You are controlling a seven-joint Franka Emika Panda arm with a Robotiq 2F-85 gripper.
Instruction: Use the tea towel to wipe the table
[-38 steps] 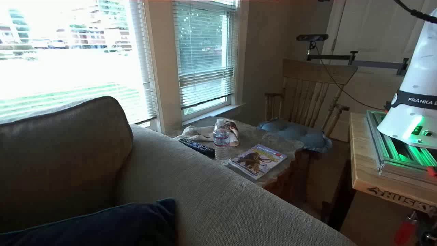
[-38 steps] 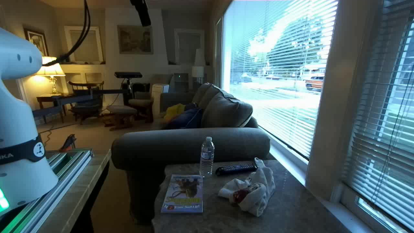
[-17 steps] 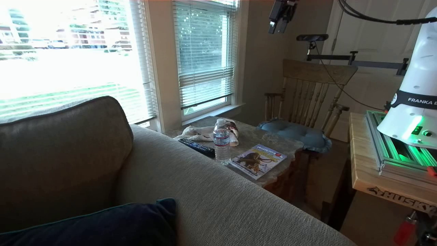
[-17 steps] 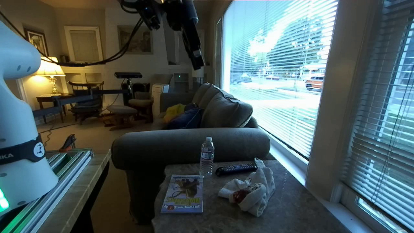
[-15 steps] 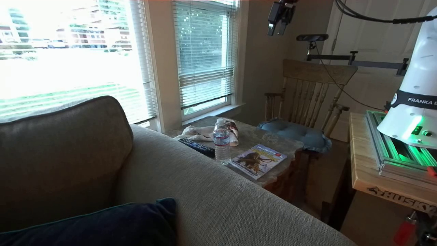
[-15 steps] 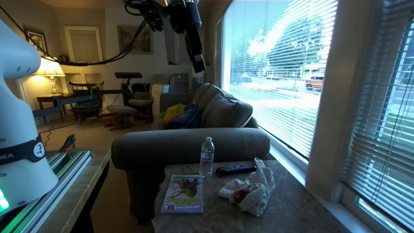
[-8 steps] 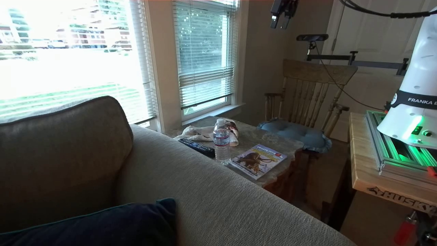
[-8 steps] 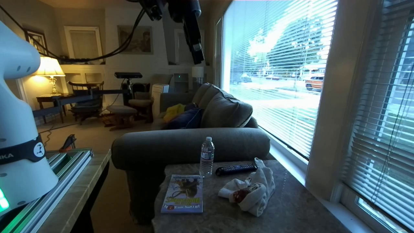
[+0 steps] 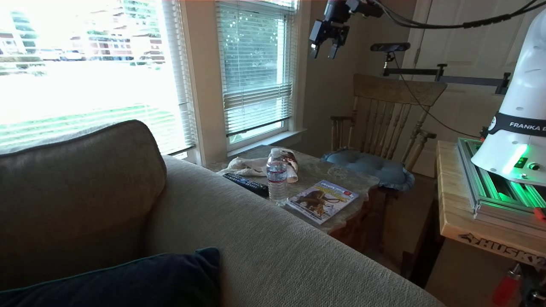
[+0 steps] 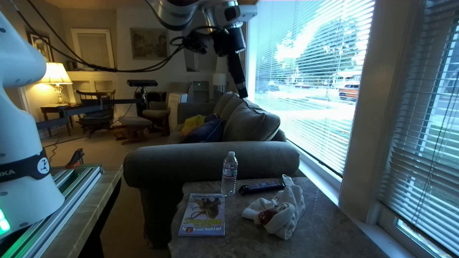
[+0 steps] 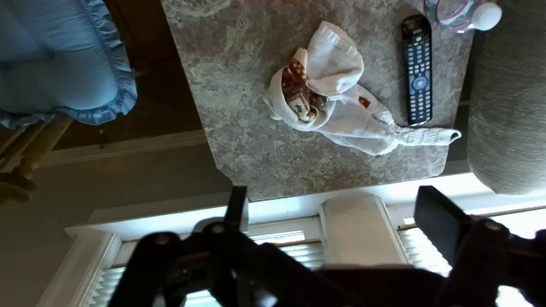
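While its jaws stand apart, the gripper (image 9: pixel 324 52) hangs high and well clear of the surface (image 9: pixel 313 168) in an exterior view. In an exterior view, the tea towel (image 10: pixel 287 216) lies with open room toward the edge by the windows (image 10: pixel 315 89). In the wrist view, its long axis runs crosswise, the loop (image 11: pixel 428 136) at the edge pointing toward the sofa arm (image 11: pixel 507 106).

A home's living room — in an exterior view, lit table lamp (image 10: pixel 55 74) far left, framed picture (image 10: pixel 150 43) beyond, upholstered sofa (image 10: pixel 211 161), venetian blinds (image 10: pixel 315 75) right.
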